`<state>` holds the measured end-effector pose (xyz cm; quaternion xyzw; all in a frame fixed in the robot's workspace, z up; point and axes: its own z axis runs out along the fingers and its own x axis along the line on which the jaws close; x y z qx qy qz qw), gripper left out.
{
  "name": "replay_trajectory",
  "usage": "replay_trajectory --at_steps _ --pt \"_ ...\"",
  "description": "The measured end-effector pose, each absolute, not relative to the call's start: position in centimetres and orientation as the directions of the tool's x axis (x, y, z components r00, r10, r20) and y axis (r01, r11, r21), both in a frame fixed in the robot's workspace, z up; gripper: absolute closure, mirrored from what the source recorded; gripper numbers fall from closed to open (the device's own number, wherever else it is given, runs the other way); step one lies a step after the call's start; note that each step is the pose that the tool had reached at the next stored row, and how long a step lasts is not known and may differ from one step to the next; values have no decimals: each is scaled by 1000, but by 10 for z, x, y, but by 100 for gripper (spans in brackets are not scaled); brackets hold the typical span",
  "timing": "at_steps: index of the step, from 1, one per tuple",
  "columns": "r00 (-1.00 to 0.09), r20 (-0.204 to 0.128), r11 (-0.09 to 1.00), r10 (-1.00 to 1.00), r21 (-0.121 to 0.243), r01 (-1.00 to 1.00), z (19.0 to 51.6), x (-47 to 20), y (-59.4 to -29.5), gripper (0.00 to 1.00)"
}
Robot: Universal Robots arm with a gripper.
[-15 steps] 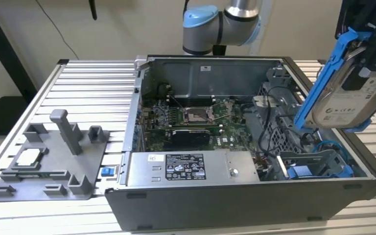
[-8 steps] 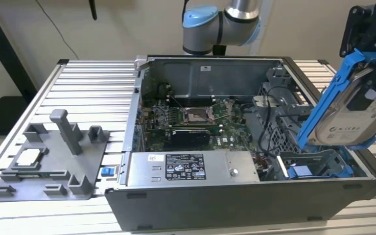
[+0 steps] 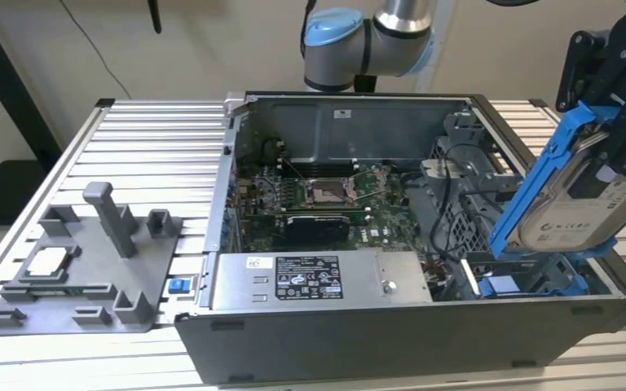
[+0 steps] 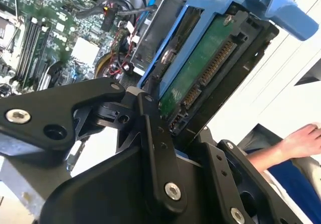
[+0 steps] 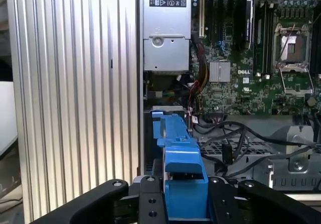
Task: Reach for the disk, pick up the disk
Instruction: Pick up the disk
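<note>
**Claw clamped on the disk above the case**

Clenched on the disk (image 3: 574, 199), our claw (image 3: 606, 138) holds it tilted up over the open case (image 3: 400, 326), at the case's end toward the exterior view's right. Going left to right in the exterior view from that case: we see a grey fixture (image 3: 85, 269) lying on the ribbed table (image 3: 139, 138) beside the case, with a small silver chip (image 3: 49, 261) set in it. Inside the case sits the green board (image 3: 313, 195), and nearer the front wall the grey box (image 3: 313, 278) with its label. Past these, the disk's blue bracket (image 3: 536, 187) rises above the case's drive bay.

In the second wrist view we see black fingers (image 4: 158, 148) pressed on the disk (image 4: 200, 68) from both sides, its green underside and connector showing. A hand (image 4: 301, 141) appears beyond the disk. In the first wrist view the bracket (image 5: 180, 169) sits between the fingers (image 5: 150, 199), with the board (image 5: 251, 43) beyond.
</note>
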<state>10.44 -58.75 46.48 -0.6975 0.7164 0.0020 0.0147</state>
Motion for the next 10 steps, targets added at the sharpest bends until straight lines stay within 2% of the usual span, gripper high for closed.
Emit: replay_trajectory --at_steps 10 --pt "-26 -22 27 -999 -18 -999 465 104 -587 100"
